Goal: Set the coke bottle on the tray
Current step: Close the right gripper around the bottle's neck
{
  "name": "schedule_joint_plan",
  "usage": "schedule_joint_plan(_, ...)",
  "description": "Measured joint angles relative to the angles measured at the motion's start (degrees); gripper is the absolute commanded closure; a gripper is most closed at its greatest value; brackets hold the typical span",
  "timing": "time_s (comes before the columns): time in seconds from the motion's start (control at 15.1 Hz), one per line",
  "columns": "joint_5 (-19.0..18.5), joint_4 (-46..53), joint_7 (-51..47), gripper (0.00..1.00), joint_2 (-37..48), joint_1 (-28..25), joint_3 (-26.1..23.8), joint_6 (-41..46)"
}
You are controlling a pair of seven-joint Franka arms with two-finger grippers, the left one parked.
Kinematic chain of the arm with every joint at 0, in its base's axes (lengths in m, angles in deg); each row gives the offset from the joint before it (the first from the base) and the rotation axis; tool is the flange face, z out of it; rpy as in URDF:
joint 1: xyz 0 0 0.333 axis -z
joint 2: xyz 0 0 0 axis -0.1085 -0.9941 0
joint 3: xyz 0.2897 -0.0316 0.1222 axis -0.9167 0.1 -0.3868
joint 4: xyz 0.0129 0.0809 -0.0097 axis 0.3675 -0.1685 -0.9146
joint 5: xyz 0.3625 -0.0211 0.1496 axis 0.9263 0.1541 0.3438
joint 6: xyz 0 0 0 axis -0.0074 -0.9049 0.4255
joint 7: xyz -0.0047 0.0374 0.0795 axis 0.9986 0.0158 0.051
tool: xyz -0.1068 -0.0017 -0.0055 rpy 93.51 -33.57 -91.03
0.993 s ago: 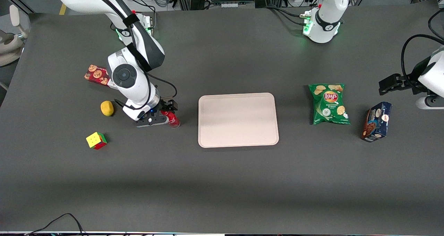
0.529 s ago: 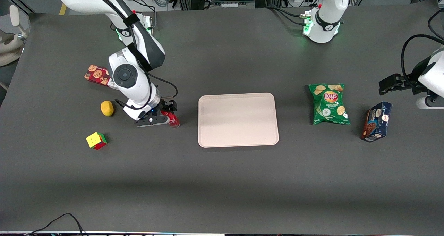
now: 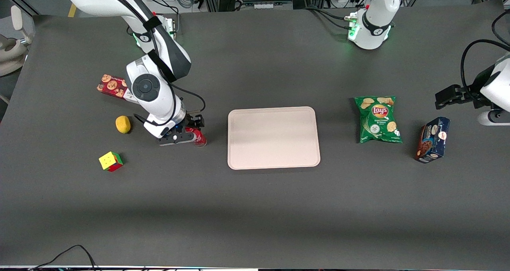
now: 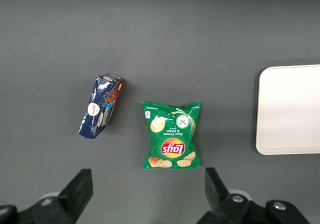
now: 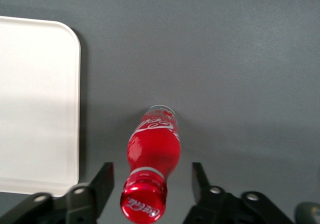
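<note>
The coke bottle, small and red with a red cap, stands upright on the dark table beside the tray, a little apart from its rim. My right gripper is low over the bottle, closing. In the right wrist view the bottle stands between the two fingers with a gap on each side, and the cap is nearest the camera. The pale tray lies flat with nothing on it. One end of the tray also shows in the left wrist view.
A red cookie box, a yellow fruit and a coloured cube lie toward the working arm's end. A green Lay's chip bag and a dark blue box lie toward the parked arm's end.
The right arm's wrist has shifted very slightly toward the tray. The bottle stands where it was and the fingers are closing around it.
</note>
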Motion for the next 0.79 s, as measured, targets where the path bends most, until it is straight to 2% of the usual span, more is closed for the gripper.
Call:
schedule_joint_plan(0.2,0.0,0.0,-0.02,0.93,-0.02,-0.12,-0.05,0.0)
schedule_joint_plan(0.26,-0.01,0.09,-0.05,1.0,0.02,-0.12,-0.06,0.0)
schedule_joint_plan(0.6,-0.08,0.22,-0.05,1.0,0.13,-0.12,-0.11,0.24)
schedule_joint_plan(0.79,-0.14,3.02,-0.16,1.0,2.22,-0.12,-0.26,5.87)
